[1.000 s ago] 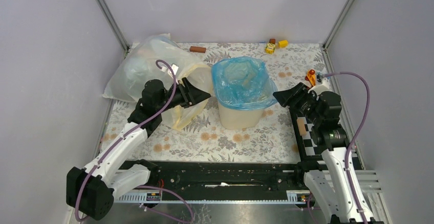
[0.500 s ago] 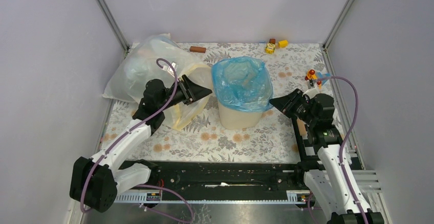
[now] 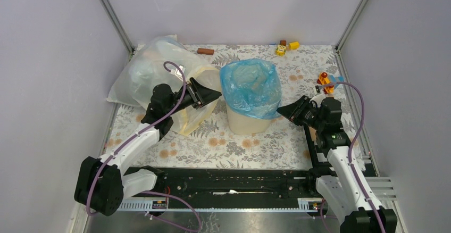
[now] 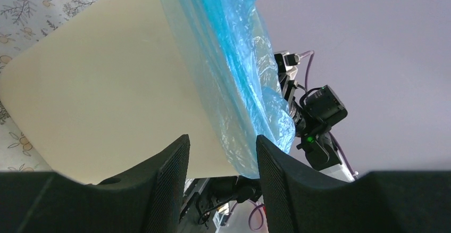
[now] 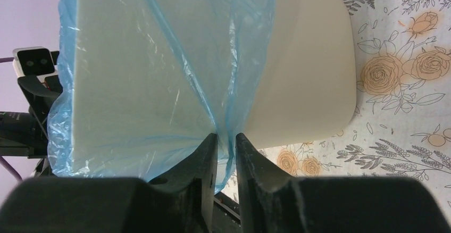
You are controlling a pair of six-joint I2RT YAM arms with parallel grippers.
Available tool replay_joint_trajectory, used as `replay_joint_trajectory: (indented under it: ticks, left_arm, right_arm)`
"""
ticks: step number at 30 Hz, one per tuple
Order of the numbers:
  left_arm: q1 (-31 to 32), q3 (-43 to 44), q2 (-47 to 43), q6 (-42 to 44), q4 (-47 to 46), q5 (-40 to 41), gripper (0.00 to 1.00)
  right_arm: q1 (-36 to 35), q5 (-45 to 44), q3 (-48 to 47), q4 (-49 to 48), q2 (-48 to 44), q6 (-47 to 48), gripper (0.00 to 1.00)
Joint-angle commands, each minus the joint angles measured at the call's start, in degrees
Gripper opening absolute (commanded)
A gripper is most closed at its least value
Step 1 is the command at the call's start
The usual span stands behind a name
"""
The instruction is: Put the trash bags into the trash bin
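Right pincer [image 5: 226, 140]: fingers pressed almost together, and there's a fold of the trash bag [image 5: 149, 73] pinched between them, low on the skirt that hangs down the bin's right side.
Left pincer [image 4: 223, 142]: about half open, gripping nothing, aimed at the bin's left wall just beside it; can't tell if it touches.
Trash bin [image 3: 247, 122]: cream, smooth-walled, rounded-square mouth, narrowing toward its base; upright mid-table, right between the two arms.
Trash bag, the look: thin, crinkly, see-through light blue. It's down inside the bin, with its top folded out over the rim all round. The overhang runs unevenly, reaching farther down on the right. Creases catch the light, and the cream wall shows through.
Table [image 3: 234, 148]: floral-print cover.
Large clear bag [image 3: 143, 71]: slumped at far left with pale-yellow plastic along its near side, behind the left arm.
Far edge: brown cylinder [image 3: 205, 51] and yellow blocks [image 3: 284, 47], well apart from the bin.
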State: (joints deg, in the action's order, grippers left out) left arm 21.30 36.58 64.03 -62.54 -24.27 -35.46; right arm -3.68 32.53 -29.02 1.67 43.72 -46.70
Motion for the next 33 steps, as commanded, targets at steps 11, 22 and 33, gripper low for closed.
replay_joint_trajectory:
  ticks: [11, 22, 33]
  left_arm:
    - [-0.4, -2.4, 5.0, -4.8, -13.4, -1.0, 0.45]
    - [-0.4, -3.6, 11.9, -8.9, -24.7, -3.9, 0.44]
    - [-0.4, -5.4, 9.5, -10.3, -27.5, -2.4, 0.24]
  right_arm:
    - [0.0, 3.0, 1.6, -5.6, 1.8, 1.1, 0.3]
    - [0.0, 3.4, 1.9, -5.6, 2.7, 1.7, 0.29]
    - [0.0, 3.4, 2.1, -5.7, 2.8, 2.2, 0.29]
